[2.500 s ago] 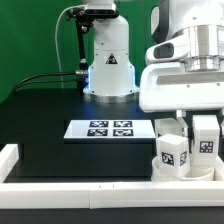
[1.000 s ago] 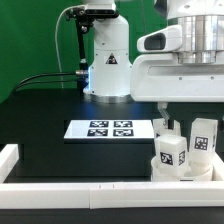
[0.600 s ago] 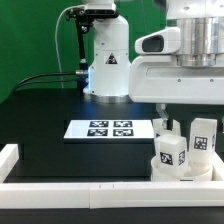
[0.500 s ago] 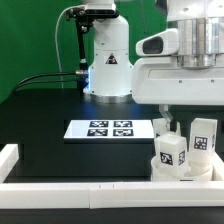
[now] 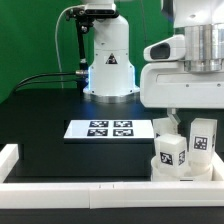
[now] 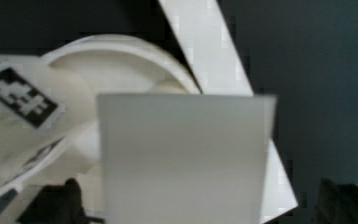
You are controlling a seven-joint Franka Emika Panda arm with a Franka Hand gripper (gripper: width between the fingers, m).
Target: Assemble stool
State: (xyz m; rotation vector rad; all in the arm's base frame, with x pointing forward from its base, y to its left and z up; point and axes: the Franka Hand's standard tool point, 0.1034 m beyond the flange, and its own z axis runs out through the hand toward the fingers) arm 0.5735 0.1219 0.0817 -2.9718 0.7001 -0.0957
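Note:
The stool's round white seat (image 5: 181, 171) lies at the exterior view's lower right, against the front rail. Short white legs with square tags stand on it: one in front (image 5: 170, 151), one to its right (image 5: 204, 138), and one behind (image 5: 164, 127), under my hand. My gripper (image 5: 172, 114) is mostly hidden by the white legs. In the wrist view my gripper (image 6: 202, 205) straddles a plain white leg face (image 6: 185, 150), with a dark gap between each fingertip and the leg. It is open. The seat (image 6: 123, 60) and a tagged leg (image 6: 16, 95) lie beyond.
The marker board (image 5: 108, 128) lies flat mid-table. The long white edge rail (image 5: 90, 189) runs along the front, with a raised end (image 5: 8, 156) at the exterior view's left; it also shows in the wrist view (image 6: 202, 40). The robot base (image 5: 108, 60) stands behind.
Since 2.5 s ago my hand has opened. In the last half second it has shifted a little to the right. The right leg has tilted; the other legs and seat have not moved.

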